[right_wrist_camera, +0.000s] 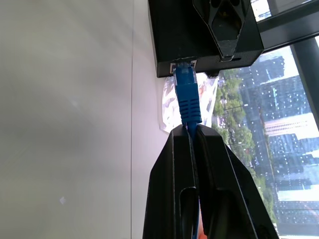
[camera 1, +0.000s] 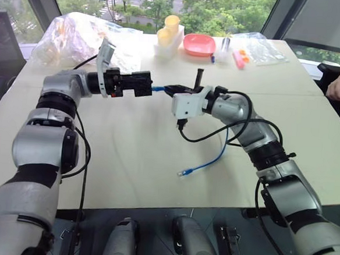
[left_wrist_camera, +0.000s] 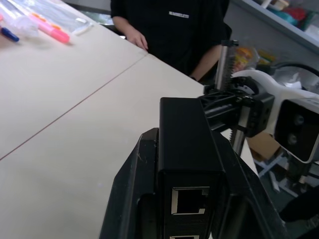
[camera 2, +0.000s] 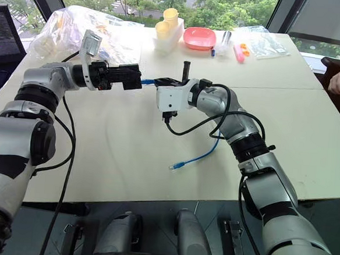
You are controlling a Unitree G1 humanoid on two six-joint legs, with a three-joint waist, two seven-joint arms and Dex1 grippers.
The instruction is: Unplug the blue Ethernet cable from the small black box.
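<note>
Left eye view shows the big pale table (camera 1: 127, 159) first, with both my arms held up over it. At its far edge sit a crinkly plastic bag (camera 1: 77, 33), a pink bowl (camera 1: 199, 45), some cups (camera 1: 170, 28) and pens (camera 1: 240, 58). They are small and far off, so I cannot tell more about them. A person's hand (camera 1: 339, 87) shows at the right edge; the rest of that person is cut off there.

My left gripper (camera 1: 142, 83) is squeezed shut on the box (left_wrist_camera: 187, 144). In the left wrist view the box sits between my two black fingers (left_wrist_camera: 129, 189), with an empty port facing the camera. A second port under it is cut off by the picture's edge.

My right gripper (right_wrist_camera: 192, 130) is pinched shut on the cable (camera 1: 211, 161), just behind its blue plug (right_wrist_camera: 185, 97). In the right wrist view the plug tip is still in the box's port. How deep it goes I cannot tell, for the port hides the tip.

From my right gripper the cable mostly hides behind my arm and its thick black wires (camera 1: 216, 128). Then it hangs down in a loop, and its loose end (camera 1: 182, 173) lies on the table, near the front edge.
</note>
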